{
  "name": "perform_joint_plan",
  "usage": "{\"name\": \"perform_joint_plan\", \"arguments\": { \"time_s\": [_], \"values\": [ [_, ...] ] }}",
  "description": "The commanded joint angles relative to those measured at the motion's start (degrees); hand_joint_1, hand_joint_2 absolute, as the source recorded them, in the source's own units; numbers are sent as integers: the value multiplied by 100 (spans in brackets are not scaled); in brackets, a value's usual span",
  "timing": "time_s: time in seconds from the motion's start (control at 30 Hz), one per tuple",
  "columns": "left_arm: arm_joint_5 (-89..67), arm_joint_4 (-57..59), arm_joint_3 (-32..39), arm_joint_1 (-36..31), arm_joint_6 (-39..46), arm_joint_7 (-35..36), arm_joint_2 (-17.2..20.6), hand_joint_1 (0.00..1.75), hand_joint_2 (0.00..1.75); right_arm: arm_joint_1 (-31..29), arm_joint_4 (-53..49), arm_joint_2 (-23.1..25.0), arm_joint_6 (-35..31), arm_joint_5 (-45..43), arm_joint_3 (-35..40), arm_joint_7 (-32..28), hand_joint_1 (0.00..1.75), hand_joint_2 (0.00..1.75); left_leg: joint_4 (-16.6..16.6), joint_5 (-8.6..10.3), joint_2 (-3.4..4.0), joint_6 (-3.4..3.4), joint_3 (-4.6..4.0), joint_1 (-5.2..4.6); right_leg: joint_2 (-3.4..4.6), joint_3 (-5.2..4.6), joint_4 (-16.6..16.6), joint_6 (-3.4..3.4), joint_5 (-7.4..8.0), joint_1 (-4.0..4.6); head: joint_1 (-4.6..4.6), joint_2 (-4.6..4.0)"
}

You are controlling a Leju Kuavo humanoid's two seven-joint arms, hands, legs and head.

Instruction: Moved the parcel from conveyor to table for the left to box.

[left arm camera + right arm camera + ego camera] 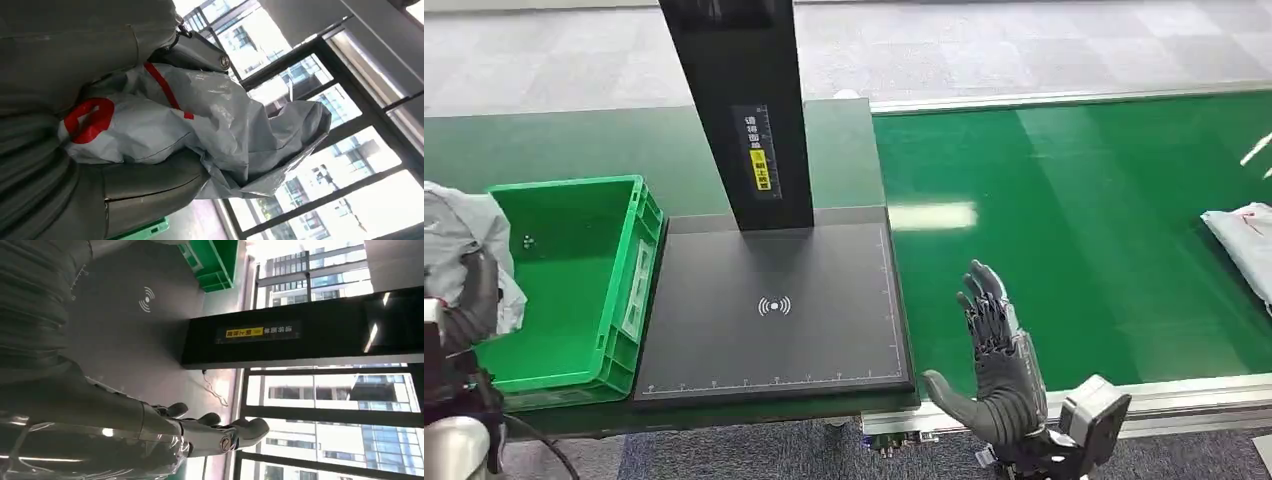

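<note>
The green conveyor [1074, 230] runs across the right side, and beside its left edge lies the dark scanning pad [769, 315] with a black post [744, 110] standing at the pad's far edge. The fingers [145, 185] of the left hand [469, 300] are closed around a grey plastic parcel [210, 125] with red marks; it is held up in the air, over the left part of the green box [574, 280], which stands against the pad's left edge. The right hand [994, 370] holds nothing: its fingers [984, 300] are stretched and apart, the thumb out to the side, above the near edge of the conveyor close to the pad's near right corner. A second grey parcel [1244, 245] lies at the conveyor's right end.
</note>
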Motion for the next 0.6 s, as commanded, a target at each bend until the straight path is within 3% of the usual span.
{"name": "perform_joint_plan", "arguments": {
  "time_s": [0.03, 0.1, 0.13, 0.17, 0.23, 0.6],
  "values": [
    [-74, 869, -385, -437, -21, 282, 166, 175, 175, -234, 154, 110, 2, -4, -215, 113, 0, 175, -11, 7, -13, 2, 9, -2, -9, 12, -8, -6, 2, -1, -2, 0],
    [-132, 986, -363, -508, -54, 421, 160, 175, 175, -247, 161, 127, -11, -1, -217, 133, 0, 175, -9, 6, -15, 2, 8, -2, -11, 12, -8, -5, 1, -1, 0, 0],
    [-283, 1160, -396, -630, -211, 725, 205, 147, 175, -253, 157, 151, -29, 27, -226, 158, 0, 175, -13, 9, -18, 2, 10, -1, -12, 14, -12, -7, 3, 0, 0, 0],
    [-289, 1208, -398, -690, -221, 735, 209, 3, 175, -259, 155, 156, -32, 31, -225, 161, 0, 175, -8, 7, -17, 1, 5, -2, -13, 9, -6, -4, 1, -2, -2, 0],
    [-610, 1615, -479, -874, -387, 1087, 300, 0, 175, -281, 147, 196, -43, 67, -249, 183, 0, 175, -8, 8, -21, 0, 4, -2, -17, 9, -5, -5, 0, -2, 0, 0],
    [-764, 2055, -663, -1017, -508, 1314, 470, 0, 175, -193, 87, 165, -61, 98, -279, 227, 0, 175, -15, 10, -15, -2, 12, -3, -10, 14, -11, -9, 2, -2, 0, 0]
  ]
}}
